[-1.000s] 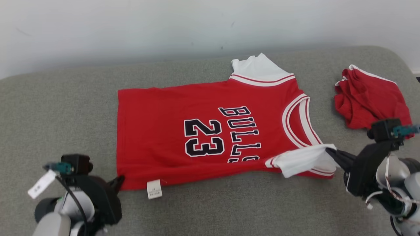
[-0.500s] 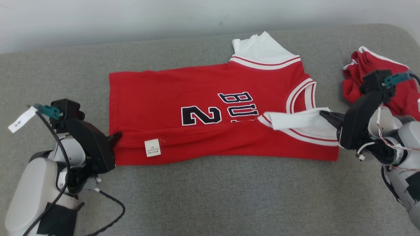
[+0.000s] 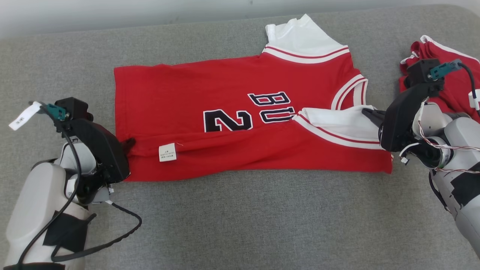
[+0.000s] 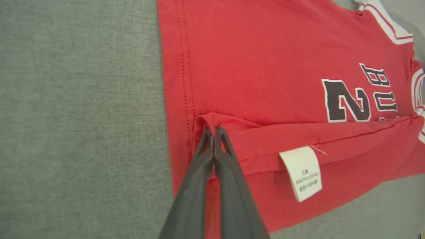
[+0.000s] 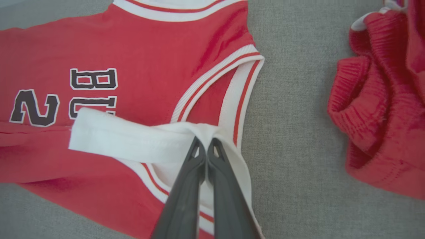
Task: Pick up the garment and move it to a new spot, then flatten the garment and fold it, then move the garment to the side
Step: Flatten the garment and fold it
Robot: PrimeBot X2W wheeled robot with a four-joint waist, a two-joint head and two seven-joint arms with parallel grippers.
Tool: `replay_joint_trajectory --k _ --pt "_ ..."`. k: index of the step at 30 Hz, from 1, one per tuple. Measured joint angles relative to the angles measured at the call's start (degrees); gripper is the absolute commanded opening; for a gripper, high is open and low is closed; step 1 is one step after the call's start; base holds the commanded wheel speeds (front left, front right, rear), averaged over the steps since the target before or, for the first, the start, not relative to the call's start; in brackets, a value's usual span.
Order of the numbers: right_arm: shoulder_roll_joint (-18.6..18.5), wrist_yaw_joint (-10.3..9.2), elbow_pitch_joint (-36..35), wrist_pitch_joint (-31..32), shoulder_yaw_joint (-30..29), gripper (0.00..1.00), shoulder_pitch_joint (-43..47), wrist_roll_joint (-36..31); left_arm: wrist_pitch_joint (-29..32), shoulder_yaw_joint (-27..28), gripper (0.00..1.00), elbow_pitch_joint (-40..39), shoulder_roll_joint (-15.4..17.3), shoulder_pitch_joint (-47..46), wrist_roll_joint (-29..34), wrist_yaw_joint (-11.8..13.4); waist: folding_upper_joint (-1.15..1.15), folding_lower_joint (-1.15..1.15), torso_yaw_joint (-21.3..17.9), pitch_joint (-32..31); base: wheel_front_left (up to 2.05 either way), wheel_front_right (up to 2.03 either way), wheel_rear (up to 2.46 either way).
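Red jersey (image 3: 225,86), one: is lying spread mid-way across the grey cushion (image 3: 240,225), its near edge lapping over itself, the left gripper (image 3: 129,144) jaws clamping its hem corner (image 4: 202,121) and the right gripper (image 3: 365,111) jaws clamping its white sleeve (image 5: 132,139), evidently keeping the lengthwise fold line straight.

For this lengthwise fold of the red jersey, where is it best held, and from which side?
At both ends of its near long edge: the hem corner from the robot's left, the white sleeve from its right. The jersey lies flat and sideways, hem left, collar right, so end grips should lift that edge evenly. The left hand and right hand are shut there.
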Motion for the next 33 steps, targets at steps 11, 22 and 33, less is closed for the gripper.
replay_joint_trajectory --k 11,22,33 --pt "0.9 0.97 5.5 -9.3 -0.1 1.0 -2.3 -1.4 -7.6 -1.3 1.0 4.1 0.1 -1.9 1.8 0.0 0.0 -0.01 0.4 -1.3 0.0 0.0 0.0" --pt "0.0 1.41 4.4 -21.2 0.9 1.0 6.7 -2.8 -25.3 -2.0 1.0 -2.1 0.6 8.5 6.1 0.0 -0.01 -0.02 0.5 -5.3 0.0 0.0 0.0" --pt "-0.9 1.41 1.6 -30.3 2.8 1.0 15.8 -5.8 -36.3 -5.1 1.0 -6.1 -1.1 18.2 10.0 1.6 -0.01 -0.02 1.1 -7.6 0.0 0.0 0.0"
